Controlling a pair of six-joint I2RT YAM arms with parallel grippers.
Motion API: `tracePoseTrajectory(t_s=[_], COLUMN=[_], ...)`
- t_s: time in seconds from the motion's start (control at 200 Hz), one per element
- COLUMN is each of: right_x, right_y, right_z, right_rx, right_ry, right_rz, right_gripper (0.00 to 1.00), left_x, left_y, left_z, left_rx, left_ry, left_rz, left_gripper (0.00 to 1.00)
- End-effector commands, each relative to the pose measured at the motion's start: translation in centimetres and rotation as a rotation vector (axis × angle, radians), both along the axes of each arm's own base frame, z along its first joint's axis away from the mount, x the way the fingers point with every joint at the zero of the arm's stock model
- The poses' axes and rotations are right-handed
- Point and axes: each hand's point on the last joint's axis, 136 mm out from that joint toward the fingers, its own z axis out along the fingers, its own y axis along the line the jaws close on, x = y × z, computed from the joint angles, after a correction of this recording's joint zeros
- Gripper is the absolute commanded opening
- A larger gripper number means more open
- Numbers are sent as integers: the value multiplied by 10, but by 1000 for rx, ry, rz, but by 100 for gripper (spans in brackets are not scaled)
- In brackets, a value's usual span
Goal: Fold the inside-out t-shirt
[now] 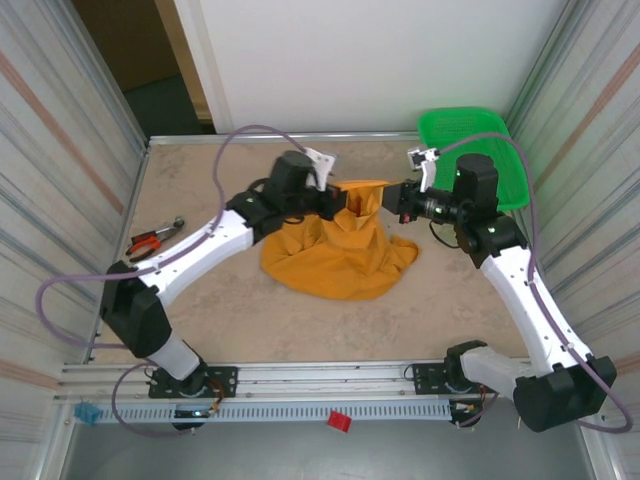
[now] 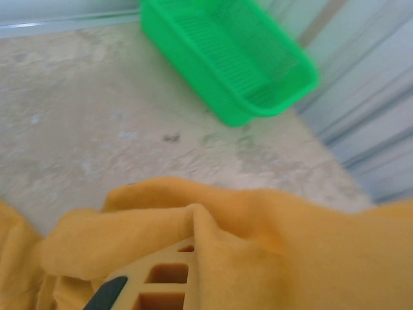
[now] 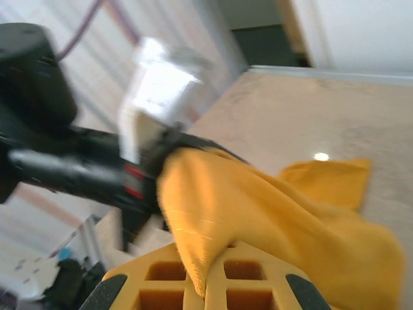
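Left gripper [image 1: 338, 201] is clenched on the upper edge of the inside-out t-shirt [image 1: 340, 255], and the right gripper [image 1: 402, 199] is clamped on that same edge from the opposite side, so the two point at each other with a short span of fabric between them. In the left wrist view, mustard cloth [image 2: 271, 252] is bunched over the yellow lattice fingers [image 2: 164, 279]. In the right wrist view, a fold of the cloth [image 3: 258, 206] runs down between the lattice fingers [image 3: 242, 279]. The garment sits on the table [image 1: 250, 320] on the left-arm side of the green basket [image 1: 505, 135] and slightly nearer the arm bases. It is close to the basket but apart from it. Its held edge is raised, and the rest lies in a crumpled mound. The right gripper is just beside the basket's near left corner, and the left gripper is further from the basket along the same line. Red-handled pliers [image 1: 152, 240] lie on the table well apart from the basket, beyond the garment, near the left wall. A small red item [image 1: 339, 421] lies below the base rail, far from the basket on the near side.
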Motion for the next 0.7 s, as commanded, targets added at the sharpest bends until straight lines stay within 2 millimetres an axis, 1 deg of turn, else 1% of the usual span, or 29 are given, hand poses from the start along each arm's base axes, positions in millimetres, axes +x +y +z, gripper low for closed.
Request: tracePoseTrajectory(t_s=[0.0, 0.045, 0.13, 0.2, 0.266, 0.286, 0.311, 0.371, 0.431, 0.516, 0.611, 0.636, 0.696], right_x=[28, 38, 57, 68, 74, 75, 74, 70, 61, 39, 17, 12, 4], right_y=[-18, -18, -17, -14, -10, -9, -8, -11, -19, -30, -33, -32, -27], right_z=[-16, -28, -48, -61, -66, -67, -67, -62, -52, -35, -15, -8, 0], right_rx=[-13, -21, -23, -28, -39, -43, -49, -57, -63, -63, -22, -3, 30], right_ry=[43, 77, 140, 181, 206, 215, 223, 223, 201, 167, 126, 114, 105], right_rz=[-130, -148, -184, -206, -206, -208, -206, -213, -246, -279, -282, -271, -247], right_gripper=[0, 0, 0, 0, 0, 5, 13, 32, 45, 49, 52, 56, 65], left_x=[-38, -50, -69, -78, -80, -80, -80, -77, -71, -62, -57, -56, -54], left_y=[10, 12, 11, 9, 8, 8, 7, 6, 6, 7, 9, 9, 10], left_z=[78, 92, 109, 118, 124, 125, 127, 129, 129, 128, 129, 129, 130], left_rx=[-330, -391, -456, -493, -520, -528, -539, -548, -551, -551, -548, -549, -551], left_ry=[-47, -46, -59, -47, -49, -50, -55, -46, -35, -23, -33, -35, -43], left_rz=[-313, -398, -522, -594, -627, -628, -631, -625, -593, -529, -487, -478, -461], left_gripper=[0, 0, 0, 0, 0, 0, 0, 0, 2, 4, 0, 0, 0])
